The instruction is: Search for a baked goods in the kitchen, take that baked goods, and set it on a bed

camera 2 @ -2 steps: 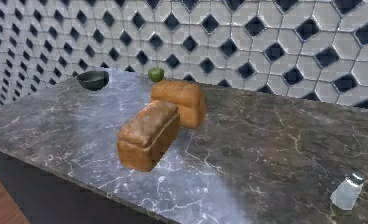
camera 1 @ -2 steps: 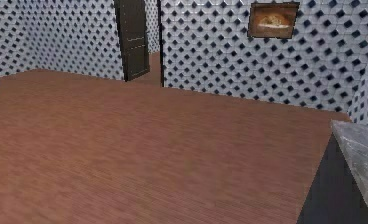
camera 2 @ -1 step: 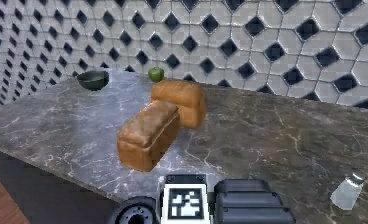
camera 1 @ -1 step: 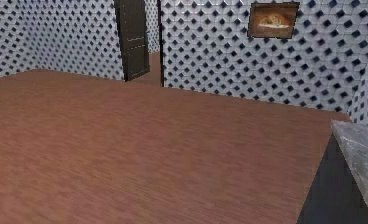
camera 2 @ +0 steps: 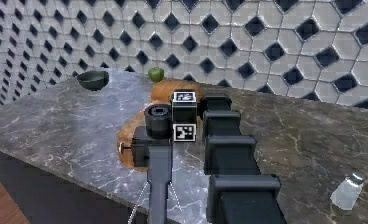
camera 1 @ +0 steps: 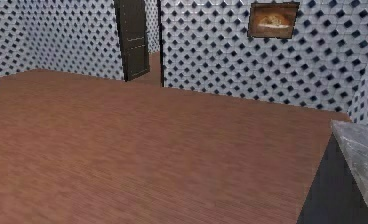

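Observation:
An orange-brown loaf-like thing (camera 2: 132,128), likely the baked goods, lies on the marble countertop (camera 2: 52,125) in the arm side view. It is partly hidden behind the arm's two white marker squares. My gripper (camera 2: 149,196) shows as a dark body just left of the arm bar, with thin fingers (camera 2: 157,185) running toward the counter's near edge. With the brown thing lying on the counter behind it, I cannot tell whether the gripper holds anything.
A green apple (camera 2: 155,74) and a dark bowl (camera 2: 91,80) stand at the counter's far side by the patterned wall. A shaker (camera 2: 349,190) stands at right. In the forward view: wood floor (camera 1: 142,140), dark door (camera 1: 132,35), framed picture (camera 1: 273,20), counter corner (camera 1: 357,150).

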